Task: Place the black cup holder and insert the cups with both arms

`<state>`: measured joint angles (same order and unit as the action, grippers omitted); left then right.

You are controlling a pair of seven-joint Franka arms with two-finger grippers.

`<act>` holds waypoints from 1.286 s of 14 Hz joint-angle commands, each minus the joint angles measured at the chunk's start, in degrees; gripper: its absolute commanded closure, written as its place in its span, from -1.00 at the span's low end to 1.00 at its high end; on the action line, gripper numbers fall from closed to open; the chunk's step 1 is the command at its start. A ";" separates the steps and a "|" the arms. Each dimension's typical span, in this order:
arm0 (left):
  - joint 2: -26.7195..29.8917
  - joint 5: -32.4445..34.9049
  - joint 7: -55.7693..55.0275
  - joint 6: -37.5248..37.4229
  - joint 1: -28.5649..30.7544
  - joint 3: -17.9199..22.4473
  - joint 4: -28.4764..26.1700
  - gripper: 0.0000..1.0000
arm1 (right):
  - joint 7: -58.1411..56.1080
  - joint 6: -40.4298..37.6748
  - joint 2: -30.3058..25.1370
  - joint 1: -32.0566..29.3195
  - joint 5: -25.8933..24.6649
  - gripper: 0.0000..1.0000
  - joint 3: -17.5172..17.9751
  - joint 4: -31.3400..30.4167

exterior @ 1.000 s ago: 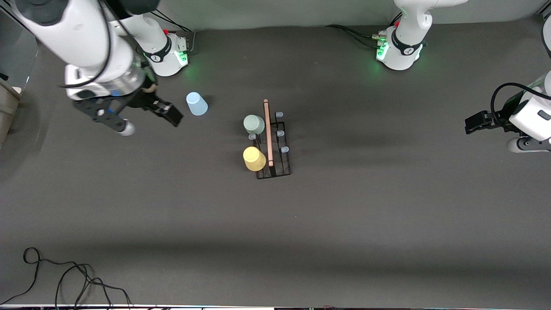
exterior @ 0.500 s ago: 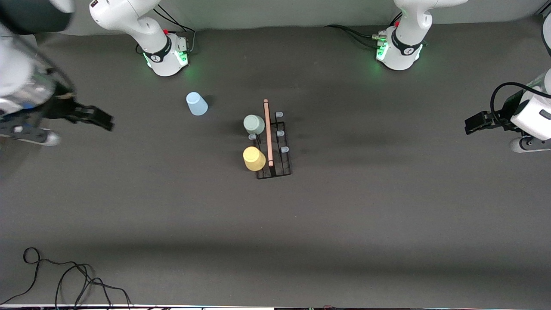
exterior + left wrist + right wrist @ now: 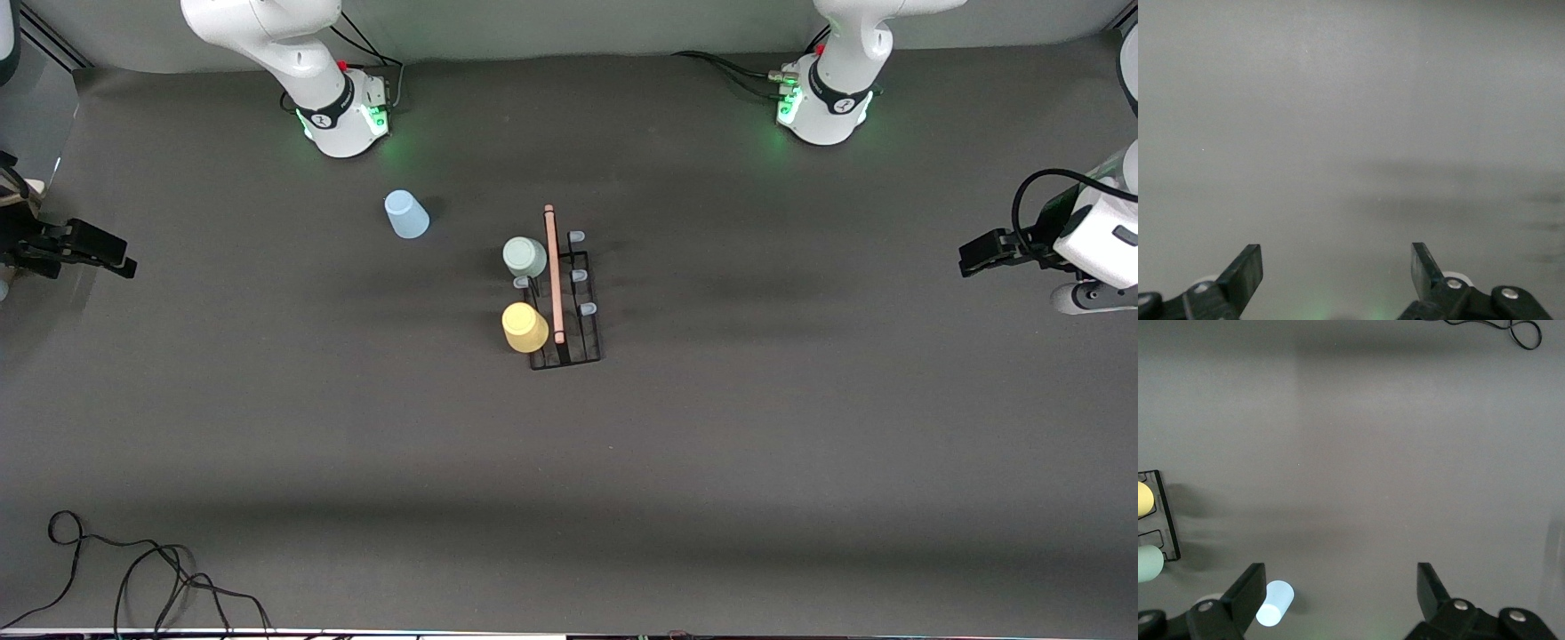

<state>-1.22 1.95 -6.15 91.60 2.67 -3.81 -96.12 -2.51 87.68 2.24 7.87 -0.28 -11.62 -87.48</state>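
Observation:
The black cup holder point(image 3: 569, 307) stands mid-table, its wooden rod handle on top. A pale green cup point(image 3: 524, 257) and a yellow cup point(image 3: 524, 327) sit on its pegs on the side toward the right arm's end. The light blue cup point(image 3: 406, 214) stands alone on the mat, apart from the rack and nearer the right arm's base. My right gripper point(image 3: 120, 260) hangs open and empty at the right arm's end of the table. Its wrist view shows the blue cup point(image 3: 1275, 603) and the rack's edge point(image 3: 1168, 520) well away. My left gripper point(image 3: 973, 258) waits open and empty over bare mat point(image 3: 1351, 133).
The arms' green-lit bases point(image 3: 342, 116) point(image 3: 822, 107) stand along the edge farthest from the front camera. A loose black cable point(image 3: 133, 578) lies at the corner nearest the camera, toward the right arm's end. Four pale-tipped pegs point(image 3: 580, 276) on the rack carry nothing.
The right arm has swung away from beside the blue cup to the right arm's end of the table, gripper still open. Cups, rack and left arm have not moved.

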 commanded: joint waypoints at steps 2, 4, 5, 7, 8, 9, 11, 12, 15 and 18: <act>0.78 -0.55 -0.27 -0.89 -0.21 0.21 -0.29 -0.99 | -0.91 0.56 -1.53 -0.13 -0.60 -1.00 1.51 -0.76; 0.78 -0.55 -0.27 -0.72 -0.21 0.21 -0.38 -0.99 | -1.00 0.56 -1.53 -1.53 -0.60 -1.00 2.30 -0.67; 0.78 -0.55 -0.27 -0.72 -0.21 0.29 -0.38 -0.99 | -1.00 0.30 -1.71 -4.76 -0.60 -1.00 6.04 -0.76; 0.86 -0.55 -0.27 -0.89 -0.12 0.29 -0.47 -0.99 | -1.00 0.12 -1.89 -6.73 -0.60 -1.00 8.63 -0.76; 0.95 -0.55 -0.27 -0.89 -0.12 0.30 -0.47 -0.99 | -0.91 0.12 -1.97 -6.73 -0.60 -1.00 8.63 -0.85; 0.95 -0.55 -0.27 -0.89 -0.12 0.21 -0.56 -0.99 | -1.00 0.12 -1.98 -6.73 -0.60 -1.00 8.54 -0.93; 0.95 -0.55 -0.27 -0.72 -0.21 0.30 -0.56 -0.99 | -0.91 -0.06 -1.89 -6.73 -0.51 -1.00 8.54 -1.11; 0.95 -0.55 -0.27 -0.72 -0.21 0.30 -0.56 -0.99 | -0.91 0.21 -1.89 -6.73 -0.51 -1.00 8.46 -1.02; 0.86 -0.46 -0.27 -0.63 -0.30 0.30 -0.65 -0.99 | -0.83 -1.01 -1.80 -6.81 -0.51 -1.00 8.37 -1.20; 1.04 -0.46 -0.27 -0.81 -0.30 0.30 -0.65 -0.99 | -0.74 -2.08 -1.27 -6.73 -0.51 -1.00 8.46 -0.93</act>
<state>-1.22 1.95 -6.15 91.59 2.68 -3.78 -96.18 -2.53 86.26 1.58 1.87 -0.28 -3.86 -87.79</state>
